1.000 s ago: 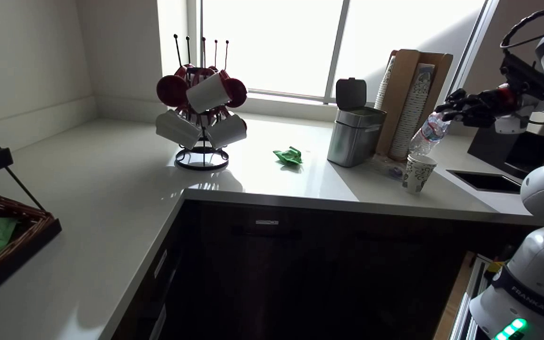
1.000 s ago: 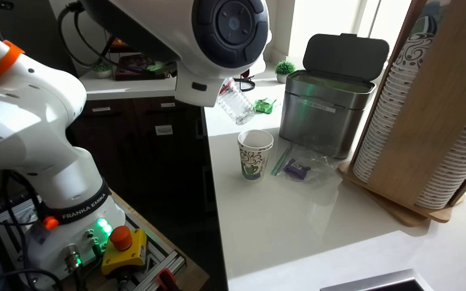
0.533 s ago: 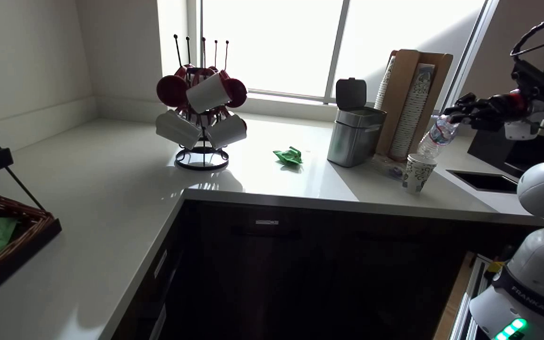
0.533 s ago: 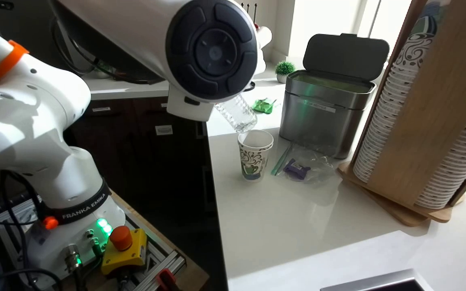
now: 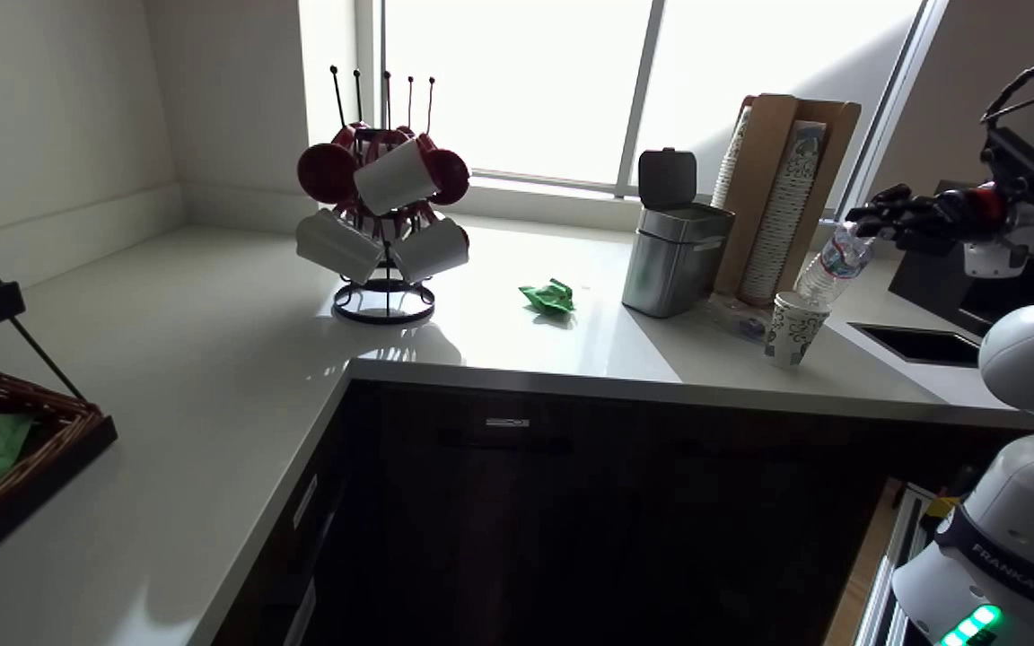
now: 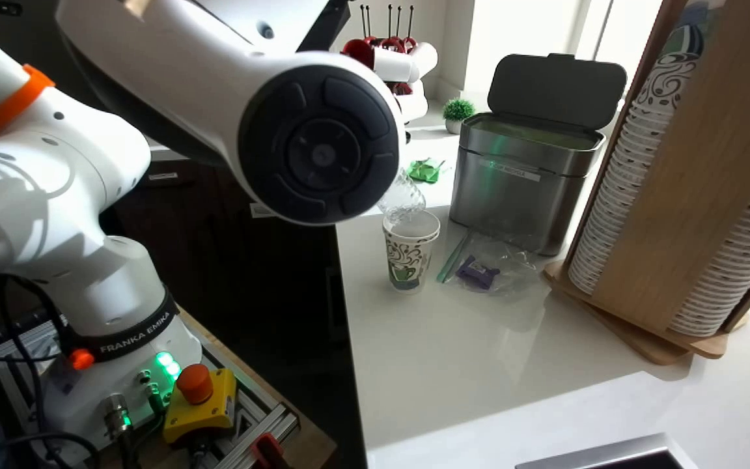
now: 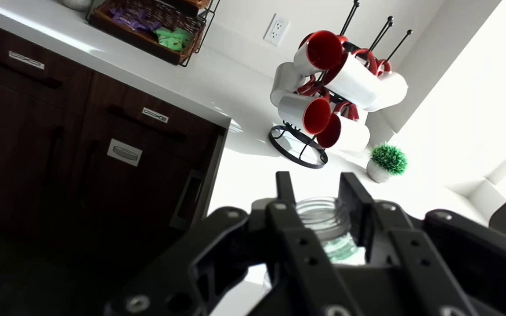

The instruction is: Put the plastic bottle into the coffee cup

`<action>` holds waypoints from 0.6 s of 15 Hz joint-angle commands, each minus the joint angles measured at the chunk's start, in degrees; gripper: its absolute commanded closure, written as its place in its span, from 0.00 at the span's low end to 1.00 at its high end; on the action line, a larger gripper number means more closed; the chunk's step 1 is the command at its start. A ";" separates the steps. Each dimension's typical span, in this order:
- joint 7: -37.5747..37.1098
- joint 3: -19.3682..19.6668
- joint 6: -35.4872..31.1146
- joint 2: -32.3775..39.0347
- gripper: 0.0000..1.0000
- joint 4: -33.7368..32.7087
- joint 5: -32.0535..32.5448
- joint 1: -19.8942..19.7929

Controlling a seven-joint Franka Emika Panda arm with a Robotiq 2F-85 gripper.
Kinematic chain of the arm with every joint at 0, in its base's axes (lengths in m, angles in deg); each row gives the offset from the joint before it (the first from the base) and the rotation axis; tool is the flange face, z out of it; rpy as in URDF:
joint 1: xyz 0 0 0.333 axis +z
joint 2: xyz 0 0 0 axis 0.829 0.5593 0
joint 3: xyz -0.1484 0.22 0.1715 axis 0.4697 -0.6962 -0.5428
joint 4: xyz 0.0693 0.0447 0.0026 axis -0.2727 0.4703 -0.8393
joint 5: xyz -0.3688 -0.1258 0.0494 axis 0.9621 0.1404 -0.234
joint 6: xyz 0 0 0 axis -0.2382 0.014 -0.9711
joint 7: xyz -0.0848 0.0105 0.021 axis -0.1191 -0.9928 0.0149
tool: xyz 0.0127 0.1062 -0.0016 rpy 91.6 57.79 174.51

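The clear plastic bottle (image 5: 833, 269) hangs tilted from my gripper (image 5: 865, 221), its base at the mouth of the patterned paper coffee cup (image 5: 792, 334). In an exterior view the bottle (image 6: 403, 194) shows behind my wrist, its lower end overlapping the rim of the cup (image 6: 407, 264). I cannot tell how far its base is inside. The cup stands upright on the counter. In the wrist view my gripper (image 7: 317, 193) is shut on the threaded neck of the bottle (image 7: 323, 217). The wrist hides the gripper in an exterior view, and the cup is out of the wrist view.
A steel bin (image 6: 521, 189) with its lid up and a wooden cup dispenser (image 6: 687, 195) stand near the cup. A plastic bag with a purple wrapper (image 6: 478, 273) lies beside it. Further off are a green wrapper (image 5: 550, 296) and a mug rack (image 5: 384, 309).
The bottle and gripper have moved a little sideways. The bottle's base has gone from above the cup to its rim. The arm has shifted right in an exterior view. The cup has not moved.
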 commanded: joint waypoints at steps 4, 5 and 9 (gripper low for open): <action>4.07 -0.41 2.25 3.89 0.92 0.30 -4.27 -1.72; 4.33 -0.38 2.44 4.41 0.92 0.28 -4.69 -1.62; 5.19 0.01 3.76 6.89 0.92 0.11 -6.00 -1.40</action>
